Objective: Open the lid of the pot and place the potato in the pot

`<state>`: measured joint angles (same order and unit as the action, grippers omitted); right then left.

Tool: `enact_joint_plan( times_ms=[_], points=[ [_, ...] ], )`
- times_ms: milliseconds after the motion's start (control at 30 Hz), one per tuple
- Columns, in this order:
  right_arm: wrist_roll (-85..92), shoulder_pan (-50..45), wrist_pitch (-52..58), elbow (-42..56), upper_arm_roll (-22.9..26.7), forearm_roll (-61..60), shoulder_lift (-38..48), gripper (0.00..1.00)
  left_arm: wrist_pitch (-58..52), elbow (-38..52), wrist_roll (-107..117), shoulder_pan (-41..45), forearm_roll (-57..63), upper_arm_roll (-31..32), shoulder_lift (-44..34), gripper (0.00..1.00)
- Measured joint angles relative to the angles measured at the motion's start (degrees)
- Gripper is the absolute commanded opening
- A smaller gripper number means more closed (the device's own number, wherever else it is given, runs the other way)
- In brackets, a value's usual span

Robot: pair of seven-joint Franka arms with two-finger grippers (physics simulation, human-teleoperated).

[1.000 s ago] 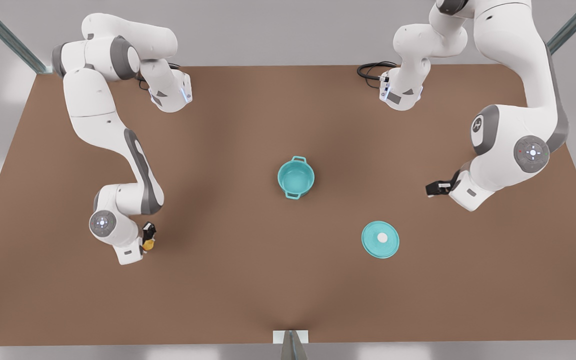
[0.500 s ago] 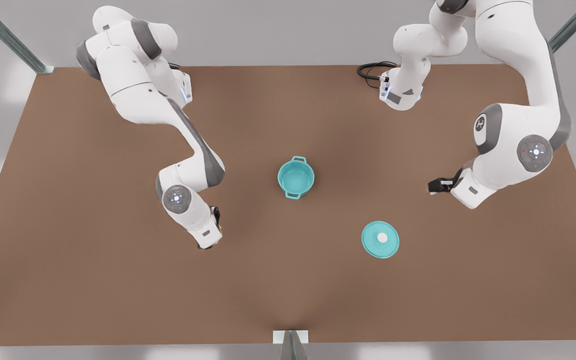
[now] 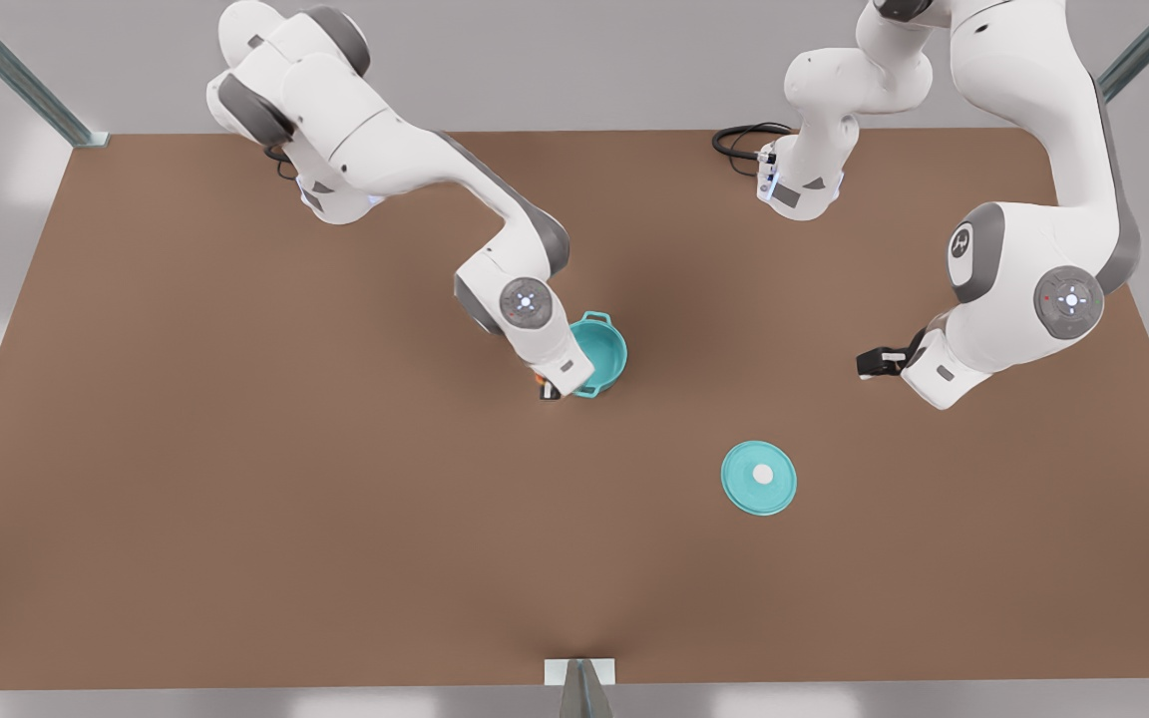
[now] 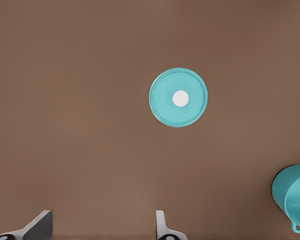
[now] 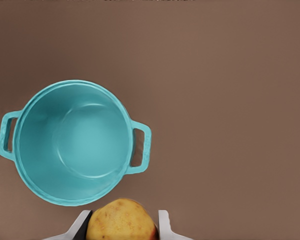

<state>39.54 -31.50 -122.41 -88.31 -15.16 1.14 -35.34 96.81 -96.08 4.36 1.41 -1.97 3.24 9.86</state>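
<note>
Front view: the right claw (image 3: 547, 389), clamped on the lumpy yellow potato (image 5: 121, 220), has been carried from the table's (image 3: 235, 499) left side to the round teal pot's (image 3: 606, 349) rim. The left claw (image 3: 869, 363) is spread wide, well apart from the flat teal pot lid (image 3: 758, 478).

No readable text, label, brand name or number is being shown on any surface. A small dark emblem (image 3: 955, 245) is being displayed on the grey joint cover of the arm at the front view's right; it is possibly a logo, but it cannot be read.
</note>
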Motion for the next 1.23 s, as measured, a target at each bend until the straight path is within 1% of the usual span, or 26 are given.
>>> enact_joint_plan(
  times_ms=[200,500,533,567,700,733,767,800,867,933,967,1033,1167,1233],
  points=[
    [-8.1,-3.7,0.2,-1.4,-0.1,0.0,-0.3,0.51,0.1,-1.4,-0.3,0.0,0.0,0.0,-0.7,1.0],
    [-18.5,-6.8,-5.0,-2.0,-0.1,-0.1,-4.6,0.52,0.0,-2.2,-0.7,0.0,0.0,0.0,-1.0,1.0],
    [-19.4,-6.9,-5.5,-2.0,-0.1,0.0,-4.7,0.69,0.0,-2.1,-0.7,0.0,0.0,0.0,-1.0,1.0],
    [-20.4,-7.0,-6.0,-2.0,0.0,0.1,-4.8,1.0,0.0,-2.1,-0.8,0.0,0.0,0.0,-1.0,1.0],
    [-23.6,-6.9,-7.3,-2.0,0.0,0.5,-4.7,1.0,0.4,-1.1,-0.8,0.1,0.1,0.3,-0.9,1.0],
    [-24.3,-6.3,-7.1,-1.9,0.4,0.6,-3.2,1.0,0.6,-0.6,-0.9,0.1,0.1,0.3,-0.8,1.0],
    [-24.9,-3.7,-5.9,-1.4,0.8,0.7,-0.3,1.0,0.7,0.0,-0.9,0.1,0.1,0.3,-0.6,1.0],
    [-25.4,1.2,-3.3,1.2,1.2,0.7,2.4,1.0,0.8,0.3,-0.9,0.1,0.1,0.3,-0.5,1.0],
    [-26.1,15.4,4.3,10.3,1.8,0.8,4.7,1.0,0.9,0.6,-1.0,0.1,0.0,0.2,-0.4,1.0],
    [-26.6,29.4,10.9,13.9,1.7,0.9,5.2,1.0,0.9,0.7,-1.0,0.0,-0.2,0.1,-0.3,1.0],
    [-26.5,34.2,13.8,14.4,1.5,1.0,5.3,1.0,0.9,0.8,-1.0,0.0,-0.2,0.1,-0.3,1.0],
    [-26.4,38.4,19.4,14.7,1.4,1.0,5.3,1.0,0.9,0.8,-1.1,0.0,-0.3,0.1,-0.2,1.0],
    [-26.3,39.4,26.9,14.8,1.8,1.0,5.5,1.0,0.8,0.9,-1.2,0.0,-0.3,0.0,-0.2,1.0],
    [-26.2,39.4,30.5,14.7,3.7,1.0,5.5,1.0,0.7,0.9,-1.3,0.0,-0.3,0.0,-0.3,1.0]
  ],
)
